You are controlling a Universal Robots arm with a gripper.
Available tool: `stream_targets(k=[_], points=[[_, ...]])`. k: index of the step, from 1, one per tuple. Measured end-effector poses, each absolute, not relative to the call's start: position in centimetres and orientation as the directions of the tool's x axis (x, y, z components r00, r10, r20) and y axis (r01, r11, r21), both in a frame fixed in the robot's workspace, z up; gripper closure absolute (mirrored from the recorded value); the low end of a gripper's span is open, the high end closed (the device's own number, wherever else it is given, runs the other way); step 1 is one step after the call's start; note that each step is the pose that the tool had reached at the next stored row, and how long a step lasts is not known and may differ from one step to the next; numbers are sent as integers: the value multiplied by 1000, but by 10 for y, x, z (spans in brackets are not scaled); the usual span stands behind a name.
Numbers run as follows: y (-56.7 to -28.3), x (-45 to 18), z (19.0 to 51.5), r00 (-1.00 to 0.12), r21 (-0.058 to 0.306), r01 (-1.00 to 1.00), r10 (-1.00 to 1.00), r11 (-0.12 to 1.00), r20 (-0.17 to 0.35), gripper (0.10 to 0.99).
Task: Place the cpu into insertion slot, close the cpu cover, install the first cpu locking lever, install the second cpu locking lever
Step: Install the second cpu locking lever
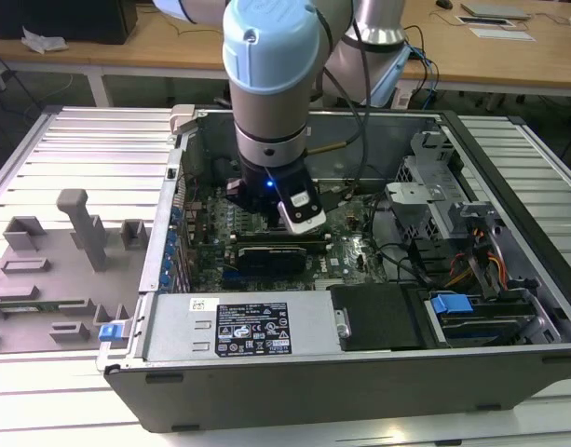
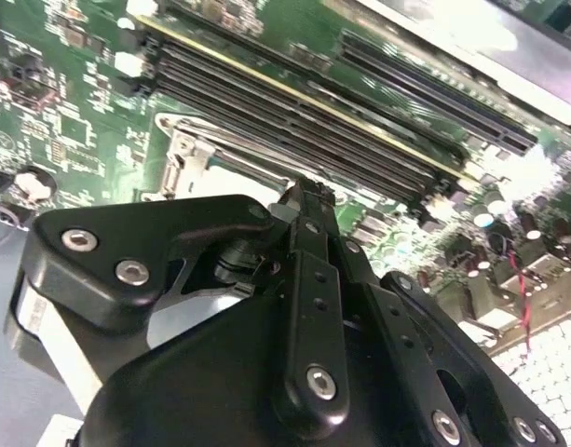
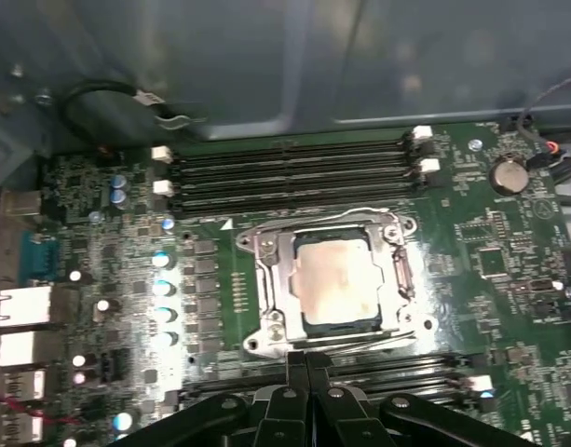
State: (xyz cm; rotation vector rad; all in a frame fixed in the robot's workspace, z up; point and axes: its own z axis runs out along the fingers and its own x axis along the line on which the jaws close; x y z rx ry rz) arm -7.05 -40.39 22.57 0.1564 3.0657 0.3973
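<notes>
In the first wrist view the cpu [image 3: 335, 277], a dull silver square, lies in the insertion slot [image 3: 304, 324] on the green motherboard. The cpu cover [image 3: 272, 279], a silver frame, lies flat around it. One thin wire lever [image 3: 313, 213] runs along the socket's edge by the memory slots. Another lever [image 3: 383, 337] runs along the opposite edge. My gripper [image 3: 306, 365] hangs just off that second edge, its two black fingers pressed together with nothing visible between them. The second wrist view shows the fingertips [image 2: 305, 194] close to a socket corner [image 2: 186, 154]. In the exterior view the gripper [image 1: 266, 207] reaches down into the open computer case.
Long black memory slots [image 3: 294, 168] flank the socket on both sides. A power supply [image 1: 238, 326] and drive bay [image 1: 471, 312] fill the case's near side. Cables [image 1: 406, 256] lie at the exterior view's right. Grey fixtures [image 1: 80, 233] stand on the table at its left.
</notes>
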Motion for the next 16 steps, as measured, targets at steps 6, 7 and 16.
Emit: stream_targets(k=[6,7,16], points=[[-397,-61,226,-994,252,95,106,963,-29,980],[-395,-60,226,-994,249,95,106,964,-29,980],[-364,-58,225,-994,158,96,103,983,-37,980]])
